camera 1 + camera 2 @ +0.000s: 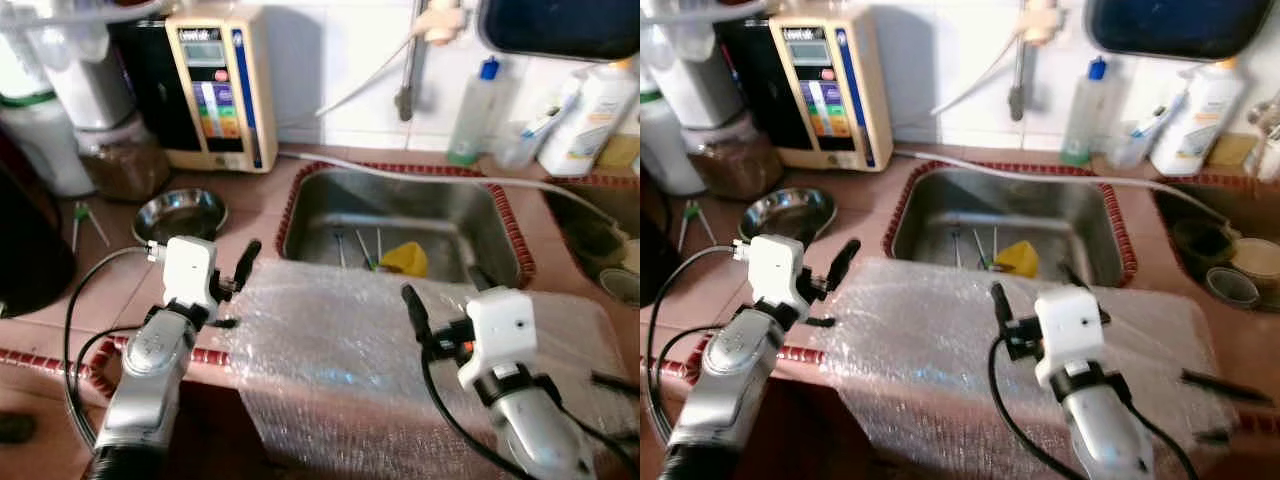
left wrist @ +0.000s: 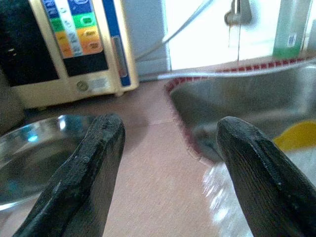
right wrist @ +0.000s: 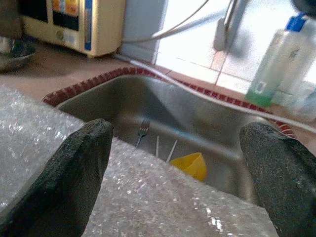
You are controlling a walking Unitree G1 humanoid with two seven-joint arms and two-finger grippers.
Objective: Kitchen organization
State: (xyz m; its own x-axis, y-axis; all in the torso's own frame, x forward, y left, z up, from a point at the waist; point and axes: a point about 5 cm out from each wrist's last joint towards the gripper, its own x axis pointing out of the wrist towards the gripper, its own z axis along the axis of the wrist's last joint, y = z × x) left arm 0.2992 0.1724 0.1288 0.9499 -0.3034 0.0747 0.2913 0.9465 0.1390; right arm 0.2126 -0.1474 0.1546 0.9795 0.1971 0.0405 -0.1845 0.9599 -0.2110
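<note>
Bubble wrap (image 1: 400,350) drapes the counter edge; both grippers, left (image 1: 238,285) and right (image 3: 177,168), hover spread and empty (approach step). Next: pinch it.

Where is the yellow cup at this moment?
The yellow cup lies inside the sink, near its front wall, just right of the fork and other cutlery, beyond the bubble wrap.
</note>
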